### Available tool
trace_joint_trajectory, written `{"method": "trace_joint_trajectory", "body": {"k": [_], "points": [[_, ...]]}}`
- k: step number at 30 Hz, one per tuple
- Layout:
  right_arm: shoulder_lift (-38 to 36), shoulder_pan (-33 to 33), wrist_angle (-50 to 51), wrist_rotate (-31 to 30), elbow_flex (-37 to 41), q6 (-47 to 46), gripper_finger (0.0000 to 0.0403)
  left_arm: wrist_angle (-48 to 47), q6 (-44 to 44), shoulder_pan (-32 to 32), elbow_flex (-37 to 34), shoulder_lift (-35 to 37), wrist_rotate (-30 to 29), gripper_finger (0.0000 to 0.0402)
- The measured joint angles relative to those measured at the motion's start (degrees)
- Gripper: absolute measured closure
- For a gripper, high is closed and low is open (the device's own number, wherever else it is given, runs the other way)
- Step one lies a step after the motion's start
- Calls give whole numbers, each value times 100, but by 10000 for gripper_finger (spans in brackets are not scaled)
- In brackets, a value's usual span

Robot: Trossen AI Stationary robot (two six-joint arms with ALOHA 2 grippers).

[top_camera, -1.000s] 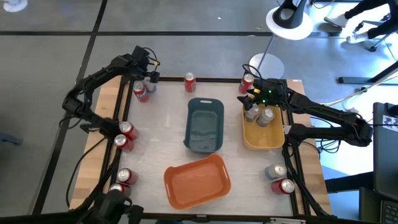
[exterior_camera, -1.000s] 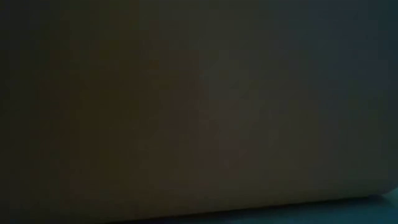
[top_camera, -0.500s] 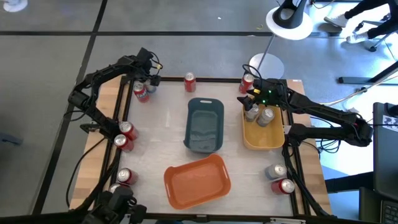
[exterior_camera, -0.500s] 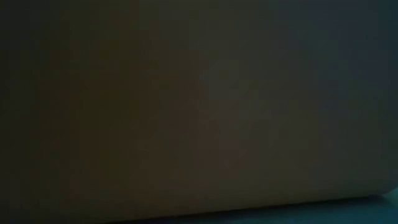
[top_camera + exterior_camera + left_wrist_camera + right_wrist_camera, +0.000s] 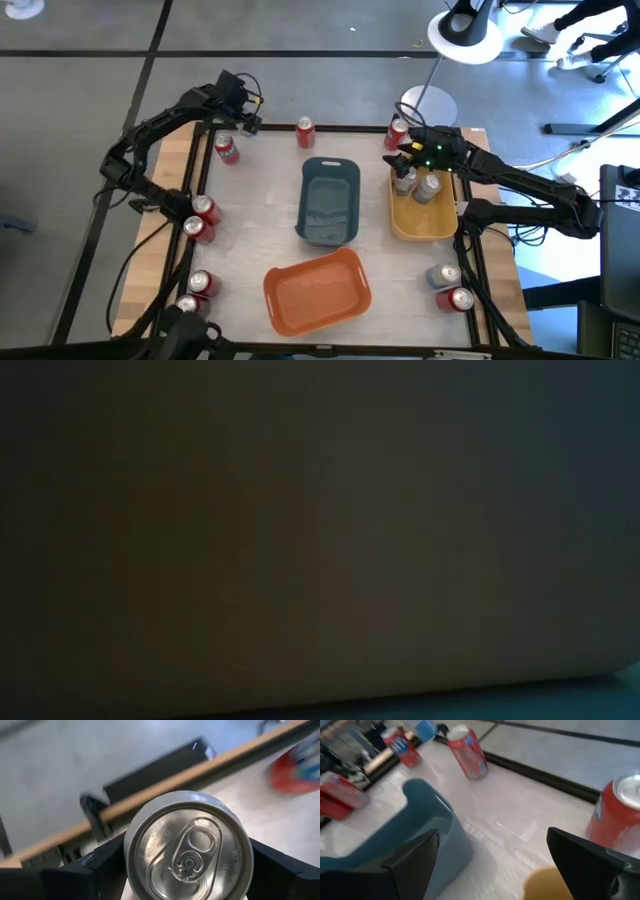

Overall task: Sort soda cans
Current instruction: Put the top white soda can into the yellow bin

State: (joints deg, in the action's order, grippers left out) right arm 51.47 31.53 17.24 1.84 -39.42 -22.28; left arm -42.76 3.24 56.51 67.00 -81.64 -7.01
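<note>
Our left gripper has been closing around a silver-topped can at the worktop's far left corner, while our right gripper is hovering wide open over the yellow bin.

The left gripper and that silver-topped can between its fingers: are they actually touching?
Yes. The left wrist view shows the can between the left gripper fingers, which have stopped closing around it.
</note>
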Motion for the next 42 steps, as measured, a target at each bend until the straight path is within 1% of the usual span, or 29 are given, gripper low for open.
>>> {"method": "trace_joint_trajectory", "body": {"k": [4,8,11,18,27,30,34,37,42], "points": [[-272,-1,-144,136,0,1,54,192,-233,-389,207,489,45,104],[-377,-2,-154,324,0,3,74,528,-334,-821,286,839,406,102],[-374,-2,-255,515,0,12,87,876,-332,-1188,296,961,728,101],[-372,-7,-759,1005,0,100,112,1359,-417,-2021,295,902,1136,99],[-207,-7,-1375,1388,2,105,131,1872,-736,-2880,295,849,1186,98],[-119,-7,-1438,1491,2,93,131,2015,-732,-3063,295,743,1350,98],[-51,-35,-1441,1631,2,90,131,2251,-715,-3267,295,560,1392,98],[-53,-220,-1532,1568,2,107,131,2374,-695,-3376,295,408,1399,98],[-53,-606,-1958,1558,2,156,131,2593,-675,-3490,293,117,1394,98]]}}
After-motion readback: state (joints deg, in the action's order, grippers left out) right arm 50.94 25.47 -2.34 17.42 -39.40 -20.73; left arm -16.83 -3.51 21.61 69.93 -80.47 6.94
